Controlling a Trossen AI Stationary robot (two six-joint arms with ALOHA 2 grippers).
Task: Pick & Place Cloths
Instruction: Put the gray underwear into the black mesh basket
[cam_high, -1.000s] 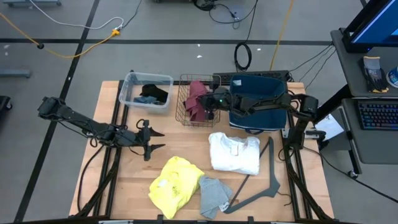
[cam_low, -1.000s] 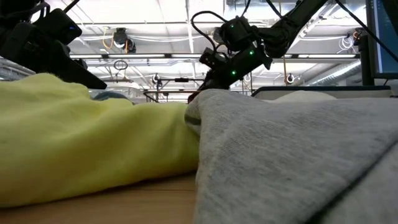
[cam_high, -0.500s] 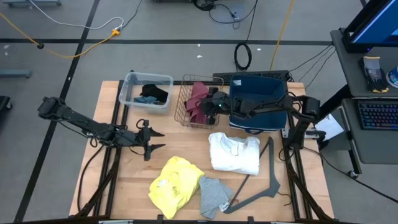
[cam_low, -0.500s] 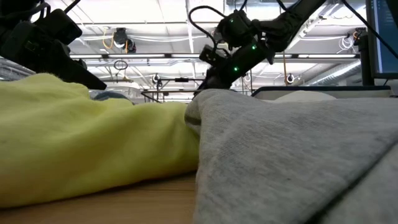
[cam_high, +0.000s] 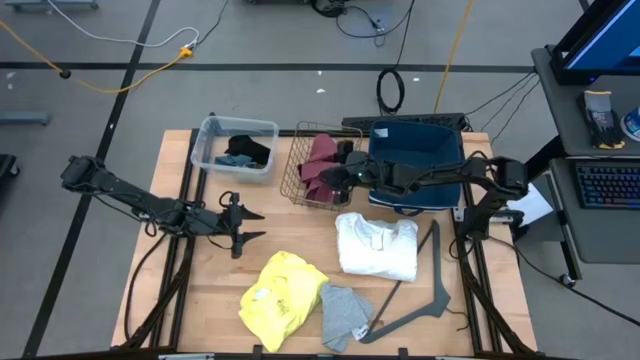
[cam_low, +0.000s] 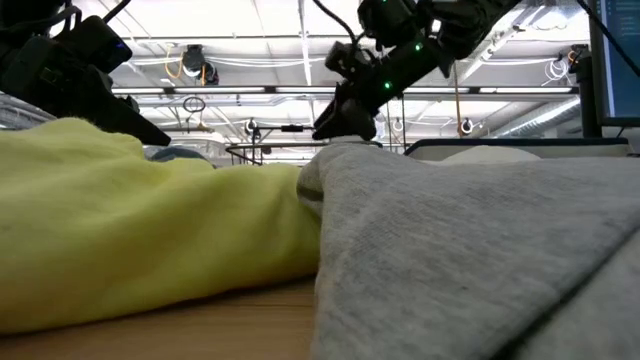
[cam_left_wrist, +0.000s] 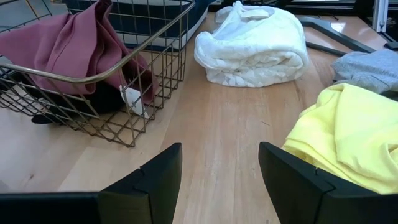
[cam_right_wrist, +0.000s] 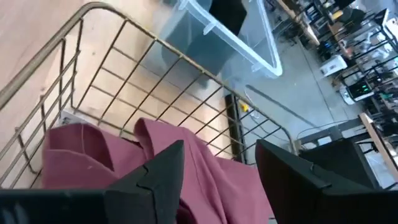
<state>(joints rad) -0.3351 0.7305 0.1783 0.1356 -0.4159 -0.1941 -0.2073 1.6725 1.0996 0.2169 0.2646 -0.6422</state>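
Note:
The maroon cloth (cam_high: 320, 158) lies heaped in the wire basket (cam_high: 293, 180), over a black piece (cam_left_wrist: 93, 102). My right gripper (cam_right_wrist: 214, 180) hovers open just above the maroon cloth (cam_right_wrist: 124, 155) and shows over the basket in the high view (cam_high: 338, 176). The white cloth (cam_high: 376, 246), the yellow cloth (cam_high: 283, 290) and a grey cloth (cam_high: 345, 312) lie on the table. A black and a teal cloth sit in the clear bin (cam_high: 235, 148). My left gripper (cam_high: 262, 225) waits open at the table's left middle, over bare wood (cam_left_wrist: 219, 180).
A navy bin (cam_high: 415, 165) stands right of the wire basket, under my right arm. A grey angled hanger bar (cam_high: 420, 290) lies near the right near corner. Bare wood stretches between the basket and the yellow cloth (cam_left_wrist: 348, 130). The yellow cloth (cam_low: 130, 230) and grey cloth (cam_low: 470, 250) fill the low view.
My right gripper has risen above the wire basket and drifted slightly toward the table's near edge. The maroon cloth has stayed in the basket.

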